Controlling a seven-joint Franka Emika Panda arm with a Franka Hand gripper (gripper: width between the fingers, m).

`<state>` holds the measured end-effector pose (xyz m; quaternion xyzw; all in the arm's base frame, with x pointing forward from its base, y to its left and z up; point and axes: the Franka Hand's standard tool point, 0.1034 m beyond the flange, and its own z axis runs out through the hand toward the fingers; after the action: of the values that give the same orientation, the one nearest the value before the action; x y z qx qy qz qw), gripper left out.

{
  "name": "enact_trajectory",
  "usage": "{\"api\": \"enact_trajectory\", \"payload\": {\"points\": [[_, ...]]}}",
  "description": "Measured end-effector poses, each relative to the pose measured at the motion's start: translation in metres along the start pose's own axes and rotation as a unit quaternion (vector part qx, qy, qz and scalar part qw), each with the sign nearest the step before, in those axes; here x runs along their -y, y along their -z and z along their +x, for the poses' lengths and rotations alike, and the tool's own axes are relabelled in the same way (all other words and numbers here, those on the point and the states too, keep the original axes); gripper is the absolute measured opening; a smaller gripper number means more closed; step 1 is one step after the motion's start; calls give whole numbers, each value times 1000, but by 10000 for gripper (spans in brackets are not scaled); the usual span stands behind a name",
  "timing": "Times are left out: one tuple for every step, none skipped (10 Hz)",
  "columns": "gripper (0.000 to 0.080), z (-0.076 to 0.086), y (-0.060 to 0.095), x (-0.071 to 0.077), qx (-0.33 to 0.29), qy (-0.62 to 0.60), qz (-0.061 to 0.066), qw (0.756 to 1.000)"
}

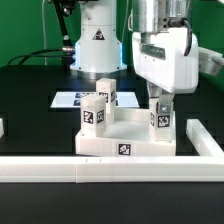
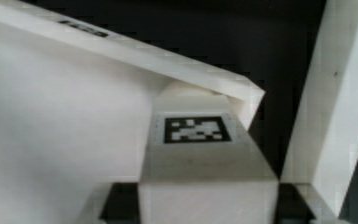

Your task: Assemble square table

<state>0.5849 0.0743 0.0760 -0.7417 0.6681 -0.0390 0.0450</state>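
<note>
The arm reaches straight down, wrist vertical, gripper (image 1: 159, 100) pointing at the bench, jaws clamped on a leg (image 1: 160, 113).

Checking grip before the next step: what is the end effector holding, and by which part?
The end effector grips a tagged white leg by its upper end, standing at the tabletop's corner.

One white plastic square tray-like tabletop (image 1: 120, 140) is in view. Three short white tagged legs show: all upright at its corners (image 1: 93, 112) (image 1: 106, 95) (image 1: 160, 114). One long white U-shaped border wall (image 1: 60, 167). One flat marker board (image 1: 72, 99).
</note>
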Motion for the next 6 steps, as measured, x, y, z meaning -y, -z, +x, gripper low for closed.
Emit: {"api": "enact_trajectory", "payload": {"points": [[291, 0, 0, 0, 0, 7, 0, 1000], [494, -1, 0, 0, 1, 26, -1, 1000], [600, -3, 1, 0, 3, 47, -5, 999], [634, -2, 1, 1, 3, 95, -3, 995], [634, -2, 1, 1, 3, 150, -3, 989], [647, 0, 0, 0, 5, 195, -3, 981]]}}
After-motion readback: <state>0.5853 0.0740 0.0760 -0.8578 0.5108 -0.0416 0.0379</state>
